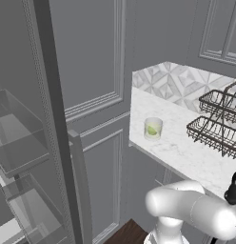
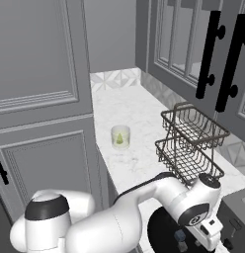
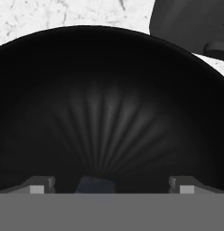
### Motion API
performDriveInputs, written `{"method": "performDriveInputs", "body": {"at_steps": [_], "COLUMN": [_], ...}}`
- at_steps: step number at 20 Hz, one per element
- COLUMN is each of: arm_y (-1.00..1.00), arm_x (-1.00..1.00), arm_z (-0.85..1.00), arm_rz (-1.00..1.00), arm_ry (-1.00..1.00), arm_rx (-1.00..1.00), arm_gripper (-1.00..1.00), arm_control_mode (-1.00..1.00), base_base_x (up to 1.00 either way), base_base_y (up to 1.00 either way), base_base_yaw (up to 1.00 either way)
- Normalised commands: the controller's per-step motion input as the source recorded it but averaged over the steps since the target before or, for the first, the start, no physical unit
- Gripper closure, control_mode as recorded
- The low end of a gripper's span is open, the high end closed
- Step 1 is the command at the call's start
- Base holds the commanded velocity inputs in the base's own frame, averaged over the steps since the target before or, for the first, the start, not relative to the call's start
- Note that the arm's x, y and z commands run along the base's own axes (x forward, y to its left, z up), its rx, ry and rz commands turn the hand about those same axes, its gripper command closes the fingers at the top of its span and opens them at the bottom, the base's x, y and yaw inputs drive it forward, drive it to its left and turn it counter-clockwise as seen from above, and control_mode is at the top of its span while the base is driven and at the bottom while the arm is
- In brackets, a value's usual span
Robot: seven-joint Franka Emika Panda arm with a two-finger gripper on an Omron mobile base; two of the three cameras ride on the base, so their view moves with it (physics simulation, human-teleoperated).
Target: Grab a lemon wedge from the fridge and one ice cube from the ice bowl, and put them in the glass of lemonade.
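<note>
My gripper [image 3: 111,185] hangs open inside the black ice bowl [image 3: 109,90], its light grey fingertips [image 3: 39,185] standing wide apart. A small bluish ice cube [image 3: 95,184] lies on the bowl's floor between them, nearer the left tip and not gripped. In the right base view the hand dips into the ice bowl [image 2: 161,232] at the counter's near end. The glass of lemonade [image 1: 152,128] [image 2: 120,137] stands farther back on the marble counter, with a yellow-green lemon wedge [image 2: 119,140] inside it. The fridge [image 1: 53,143] stands open at the left, showing clear bins.
A two-tier wire rack [image 2: 191,143] [image 1: 217,126] stands on the counter between glass and bowl, to the right. A grey toaster [image 2: 238,217] sits just right of the bowl. Grey cabinets with black handles [image 2: 211,54] hang above the counter.
</note>
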Motion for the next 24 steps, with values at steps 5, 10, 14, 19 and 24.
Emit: {"method": "performDriveInputs", "body": {"at_steps": [5, 10, 14, 19, 24], "arm_y": [0.00, 0.07, 0.26, 0.05, 0.18], "arm_x": [-0.25, -0.02, 0.00, 0.00, 0.01], "arm_z": [0.00, 0.00, 0.00, -0.01, 0.00], "arm_rz": [0.00, 0.00, 0.00, 0.00, 0.00], "arm_ry": [0.00, 0.00, 0.00, 0.00, 0.00], "arm_rx": [0.00, 0.00, 0.00, 0.00, 0.00], "arm_gripper": [-1.00, -1.00, -1.00, -1.00, -1.00], "arm_control_mode": [-1.00, -1.00, -1.00, -1.00, -1.00], "base_base_x": [0.00, 0.00, 0.00, 0.00, 0.00], "base_base_y": [0.00, 0.00, 0.00, 0.00, 0.00], "base_base_yaw": [0.00, 0.00, 0.00, 0.00, 0.00]}}
